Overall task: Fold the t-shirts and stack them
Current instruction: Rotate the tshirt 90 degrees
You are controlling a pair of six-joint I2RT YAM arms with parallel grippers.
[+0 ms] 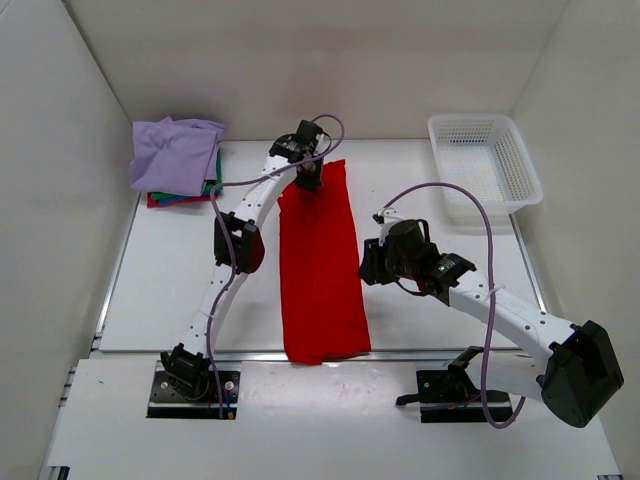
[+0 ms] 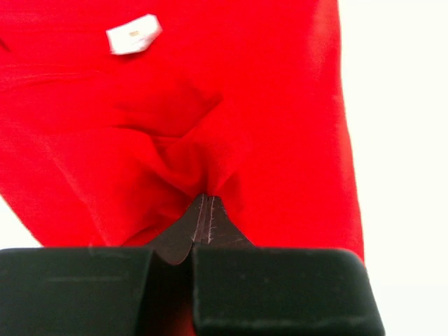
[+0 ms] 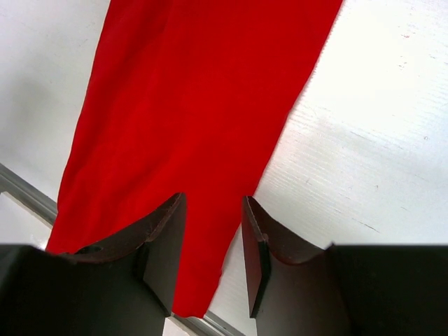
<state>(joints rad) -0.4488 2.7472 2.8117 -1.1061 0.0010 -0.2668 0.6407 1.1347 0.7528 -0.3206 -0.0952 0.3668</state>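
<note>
A bright red t-shirt (image 1: 318, 265) lies folded into a long narrow strip down the middle of the white table. My left gripper (image 1: 308, 178) is at its far end, shut on a bunched fold of the red cloth (image 2: 203, 161); a white label (image 2: 133, 33) shows beyond. My right gripper (image 1: 367, 262) is open and empty, hovering just above the strip's right edge (image 3: 210, 126), its jaws well apart. A stack of folded shirts sits at the back left: pale lavender (image 1: 175, 152) on top, green and red edges (image 1: 180, 197) under it.
A white plastic mesh basket (image 1: 484, 163) stands at the back right. The table's metal front edge (image 1: 200, 352) runs just past the shirt's near end, which overhangs it slightly. White walls close in on left, back and right.
</note>
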